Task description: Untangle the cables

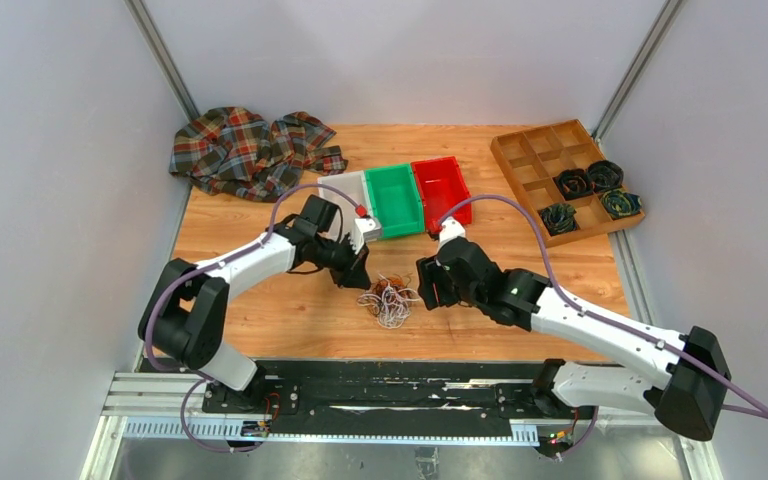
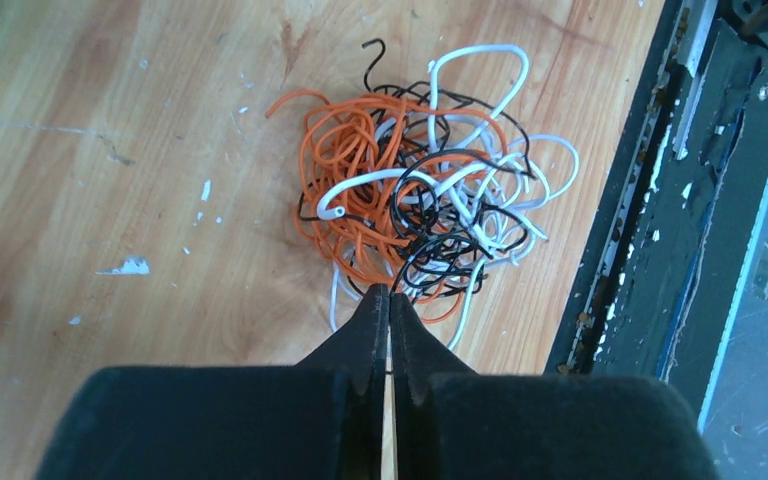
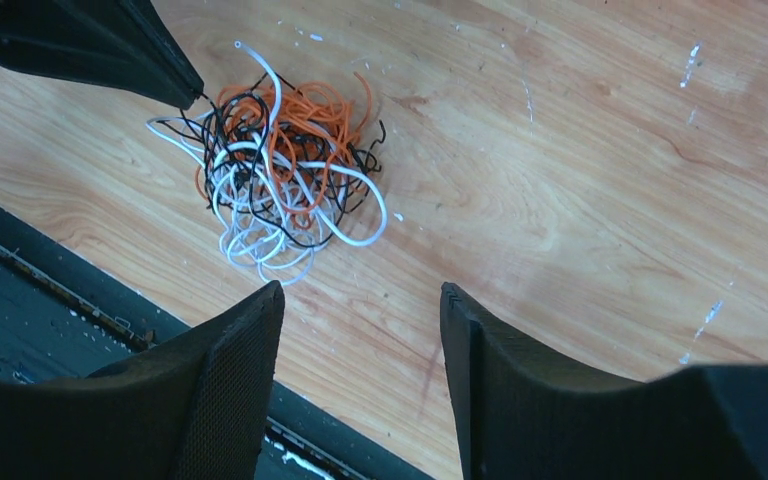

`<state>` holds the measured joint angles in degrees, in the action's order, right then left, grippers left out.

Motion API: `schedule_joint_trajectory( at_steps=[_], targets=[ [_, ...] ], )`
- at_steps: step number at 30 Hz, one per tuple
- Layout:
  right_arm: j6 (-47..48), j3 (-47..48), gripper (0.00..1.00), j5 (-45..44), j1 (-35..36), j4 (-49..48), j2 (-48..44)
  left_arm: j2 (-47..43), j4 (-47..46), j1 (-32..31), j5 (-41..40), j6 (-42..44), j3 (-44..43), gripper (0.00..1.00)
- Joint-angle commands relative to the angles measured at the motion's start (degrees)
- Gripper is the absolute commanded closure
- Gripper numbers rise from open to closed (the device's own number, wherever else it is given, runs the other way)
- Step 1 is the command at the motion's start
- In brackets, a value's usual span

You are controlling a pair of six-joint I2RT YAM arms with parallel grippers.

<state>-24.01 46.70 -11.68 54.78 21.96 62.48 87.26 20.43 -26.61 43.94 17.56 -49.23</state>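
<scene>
As they bunch, cables [image 2: 415, 190], orange, black, white, left claw [image 2: 390, 295] perhaps nipping one.

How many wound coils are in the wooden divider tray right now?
4, all in the wooden tray at the far right. Two coils sit side by side, and two lie nearer the arms. None appears hidden.
</scene>
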Motion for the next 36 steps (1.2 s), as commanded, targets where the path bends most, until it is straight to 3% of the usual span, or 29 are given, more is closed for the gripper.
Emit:
schedule_joint_trajectory(
  at_steps=[1,5,9,15,24,36],
  targets=[
    [-0.29,0.14,0.41,-1.01,1.19,-5.23,1.87,-1.76,5.8,-0.46,1.27,1.7,-4.57,0.99],
    [0.39,-0.09,0.41,0.73,1.37,-9.17,3.26,-6.07,13.66,-0.46,-1.4,1.86,-7.86,0.99],
    [1.71,0.16,0.35,2.0,1.72,-13.21,4.29,-8.72,23.18,-0.46,-6.72,3.64,-13.05,0.99],
    [3.98,2.46,0.26,4.02,3.52,-19.58,6.32,-12.98,30.23,-0.46,-8.28,1.48,-19.05,0.99],
    [6.1,7.73,0.26,3.45,4.8,-26.19,11.44,-16.42,38.94,-0.46,-9.14,-1.04,-27.03,0.99],
    [3.43,10.32,0.3,2.77,5.55,-34.44,17.06,-17.69,42.44,-0.46,-12.45,-1.61,-32.4,0.99]
  ],
)
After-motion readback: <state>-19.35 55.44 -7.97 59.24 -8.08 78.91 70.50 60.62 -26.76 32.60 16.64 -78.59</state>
